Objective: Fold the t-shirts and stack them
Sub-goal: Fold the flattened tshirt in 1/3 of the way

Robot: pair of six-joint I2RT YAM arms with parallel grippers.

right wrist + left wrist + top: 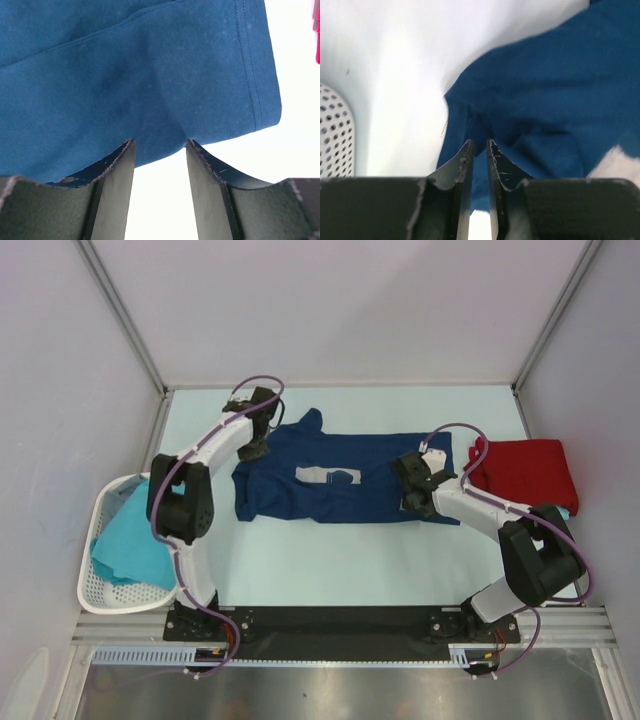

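From above, we see the navy t-shirt [300,455] spread flat in the middle of the pale table [330,570], its grey chest print [330,477] facing up. A red t-shirt [525,472] lies folded just off the navy shirt's right end. A turquoise t-shirt [125,545] sits bunched in the white perforated basket [100,595], well off its left end.

Only the wrist cameras show how the jaws stand. The left gripper [479,142] is parted by a narrow slit at the navy shirt's rumpled left edge. We see cloth and table through the gap, and nothing is pinched. The right gripper [160,142] is spread wider at the shirt's long near edge, with bare table between its fingers. We cannot tell whether the tips touch the fabric.

The overhead view alone shows the room: plain pale walls around the navy shirt on three sides, with metal posts [125,315] at the corners.
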